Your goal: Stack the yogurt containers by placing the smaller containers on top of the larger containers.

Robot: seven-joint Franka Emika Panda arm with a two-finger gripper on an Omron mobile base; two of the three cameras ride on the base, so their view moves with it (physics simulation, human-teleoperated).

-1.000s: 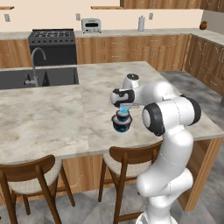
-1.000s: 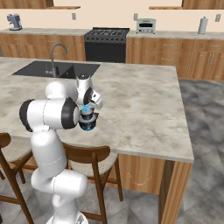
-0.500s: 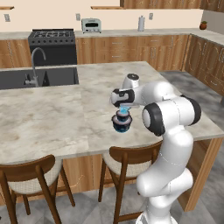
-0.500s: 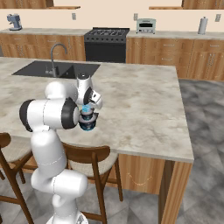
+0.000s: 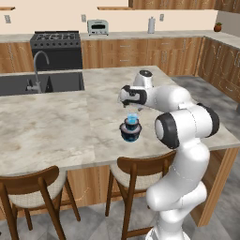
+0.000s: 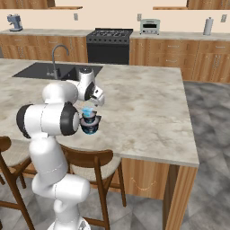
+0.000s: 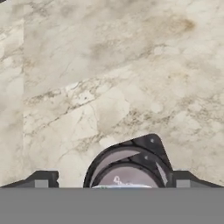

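The yogurt containers stand as one stack near the island counter's front edge. At the bottom is the widest dark blue tub (image 5: 131, 135) (image 6: 90, 128) (image 7: 151, 146). On it sits the narrower dark tub (image 5: 131, 125) (image 6: 90, 119) with its grey top (image 7: 127, 171). The tiny light-blue cup (image 5: 132, 117) (image 6: 87, 111) crowns the stack; just its rim (image 7: 120, 187) peeks in at the bottom of the hand view. My gripper (image 5: 132, 109) (image 6: 90, 103) (image 7: 113, 180) hovers straight above the cup, open. Its fingertips (image 7: 41, 179) are spread wider than the cup, and I see nothing held.
The marble island counter (image 5: 56, 126) (image 6: 143, 108) stretches left and back. A sink with faucet (image 5: 40, 77) (image 6: 56, 67) lies at its far left. Wooden chairs (image 5: 136, 168) (image 6: 87, 161) stand below the front edge, close to the stack.
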